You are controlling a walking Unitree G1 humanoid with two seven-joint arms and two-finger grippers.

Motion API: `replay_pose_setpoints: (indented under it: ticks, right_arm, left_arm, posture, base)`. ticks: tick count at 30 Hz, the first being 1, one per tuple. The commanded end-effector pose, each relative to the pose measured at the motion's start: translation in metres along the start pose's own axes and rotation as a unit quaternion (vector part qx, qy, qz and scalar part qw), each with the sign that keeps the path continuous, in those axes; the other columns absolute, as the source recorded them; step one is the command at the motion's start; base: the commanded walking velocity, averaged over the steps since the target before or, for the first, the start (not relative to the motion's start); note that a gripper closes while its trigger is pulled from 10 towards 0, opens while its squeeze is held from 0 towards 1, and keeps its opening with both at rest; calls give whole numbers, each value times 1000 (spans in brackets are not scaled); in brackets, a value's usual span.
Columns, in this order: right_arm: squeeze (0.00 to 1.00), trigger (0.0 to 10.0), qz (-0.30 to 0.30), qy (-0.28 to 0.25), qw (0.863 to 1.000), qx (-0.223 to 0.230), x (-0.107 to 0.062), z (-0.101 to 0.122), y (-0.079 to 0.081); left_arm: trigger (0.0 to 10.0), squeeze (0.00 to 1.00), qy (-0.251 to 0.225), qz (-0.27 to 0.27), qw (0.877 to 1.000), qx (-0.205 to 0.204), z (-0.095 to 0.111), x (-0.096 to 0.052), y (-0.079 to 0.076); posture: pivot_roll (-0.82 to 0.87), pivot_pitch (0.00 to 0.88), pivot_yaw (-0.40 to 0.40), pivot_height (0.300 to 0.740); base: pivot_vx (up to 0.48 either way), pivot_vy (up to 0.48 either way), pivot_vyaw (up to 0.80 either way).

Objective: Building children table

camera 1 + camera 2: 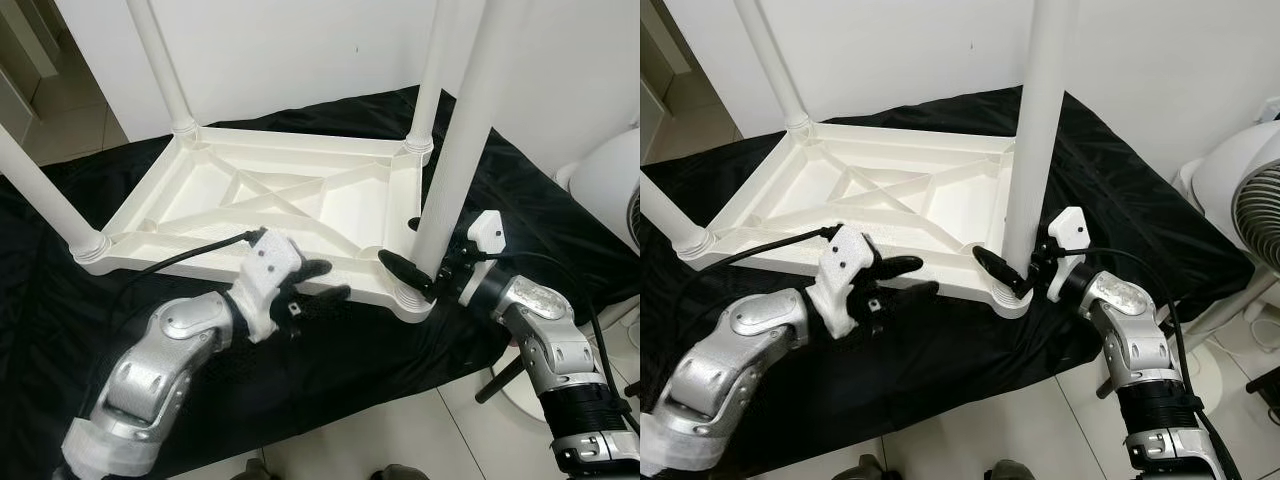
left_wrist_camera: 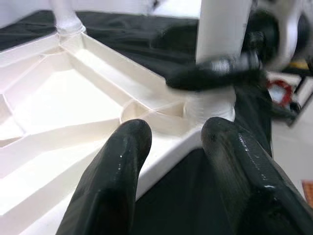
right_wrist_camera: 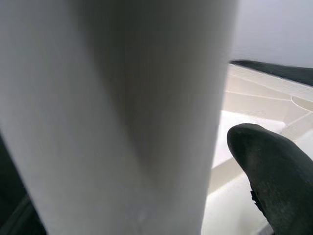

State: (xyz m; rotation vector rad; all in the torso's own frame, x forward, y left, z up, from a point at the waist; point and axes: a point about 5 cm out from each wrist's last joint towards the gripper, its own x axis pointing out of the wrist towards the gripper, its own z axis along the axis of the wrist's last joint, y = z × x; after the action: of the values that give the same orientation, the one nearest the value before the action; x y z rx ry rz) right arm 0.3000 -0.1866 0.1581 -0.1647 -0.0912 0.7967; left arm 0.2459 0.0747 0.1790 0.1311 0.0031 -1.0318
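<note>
A white plastic children's table (image 1: 270, 200) lies upside down on a black cloth (image 1: 350, 360), its legs pointing up. My right gripper (image 1: 420, 275) is open around the near right leg (image 1: 460, 150), just above its socket at the table's corner; one black finger (image 1: 995, 268) shows in front, the other is hidden behind the leg. In the right wrist view the leg (image 3: 122, 112) stands right against the camera beside one fingertip (image 3: 274, 166). My left gripper (image 1: 325, 282) hovers open by the table's near edge, with nothing between its fingers (image 2: 122, 166).
Three more legs stand at the far left (image 1: 160, 60), far right (image 1: 435, 70) and near left (image 1: 40, 190) corners. A white fan (image 1: 1240, 200) stands on the tiled floor to the right. A white wall rises just behind the table.
</note>
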Motion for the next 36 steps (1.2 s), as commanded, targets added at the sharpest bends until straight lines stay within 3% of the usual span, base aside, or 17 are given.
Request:
replay_pose_setpoints:
  ticks: [1,3,4,7,8,9,18,19,20,21,22,26,28,33,34,35,36]
  right_arm:
    - [0,10000,-2,14,1000,-3,-2,-4,-2]
    - [0,10000,3,18,1000,-9,-3,-5,-2]
    - [0,8824,8,21,1000,-12,-3,-6,-2]
    - [0,8824,8,21,1000,-12,-3,-6,-2]
    - [0,3843,16,24,999,-16,-4,-7,-1]
    - [0,0,23,28,999,-20,-4,-8,1]
    - [0,0,38,32,999,-19,-5,-11,6]
    - [0,6863,32,35,999,-20,-4,-12,8]
    - [0,6863,32,35,999,-20,-4,-12,8]
    - [0,10000,11,36,999,-22,-4,-11,7]
    - [0,10000,11,36,999,-22,-4,-11,7]
    - [0,10000,-117,55,992,-12,2,-12,3]
    - [0,10000,-182,51,982,4,6,-10,10]
    - [0,10000,-229,39,972,34,10,-8,21]
    - [0,10000,-265,39,962,52,12,-8,28]
    - [0,10000,-265,39,962,52,12,-8,28]
    - [0,10000,-305,40,950,61,15,-8,35]
  left_arm:
    - [10000,0,16,18,1000,6,-3,2,1]
    - [10000,0,17,18,1000,8,-3,3,-1]
    - [10000,0,19,19,1000,9,-3,3,-1]
    - [10000,0,19,19,1000,9,-3,3,-1]
    - [10000,0,19,22,1000,13,-2,4,-1]
    - [10000,0,17,24,1000,12,-2,5,-1]
    - [10000,0,18,35,999,5,-3,7,-8]
    - [10000,0,17,38,999,4,-4,8,-9]
    - [10000,0,17,38,999,4,-4,8,-9]
    - [10000,0,18,44,999,5,-5,8,-9]
    - [10000,0,18,44,999,5,-5,8,-9]
    - [10000,0,19,64,998,11,-7,7,-7]
    - [10000,0,17,74,997,7,-7,7,-6]
    - [10000,0,15,78,997,5,-6,7,-5]
    - [10000,0,15,81,997,3,-6,8,-5]
    - [10000,0,15,81,997,3,-6,8,-5]
    - [10000,0,15,82,996,2,-6,8,-5]
  posture:
    - [-102,45,93,740]
    - [-103,47,92,740]
    - [-103,47,92,740]
    - [-103,47,92,740]
    - [-108,46,93,740]
    - [-109,44,89,740]
    - [-108,42,80,740]
    - [-107,47,72,740]
    - [-107,47,72,740]
    - [-104,53,56,740]
    - [-104,53,56,740]
    - [-101,51,49,740]
    - [-98,55,39,740]
    - [-101,59,37,740]
    - [-102,58,37,740]
    - [-102,58,37,740]
    - [-105,60,38,740]
  base:
    - [0,0,0]
    - [0,0,0]
    - [0,0,0]
    - [0,0,0]
    - [0,0,0]
    - [0,0,0]
    - [0,0,0]
    - [0,0,0]
    - [0,0,0]
    - [0,0,0]
    - [0,0,0]
    - [0,0,0]
    - [0,0,0]
    - [0,0,0]
    - [0,0,0]
    - [0,0,0]
    - [0,0,0]
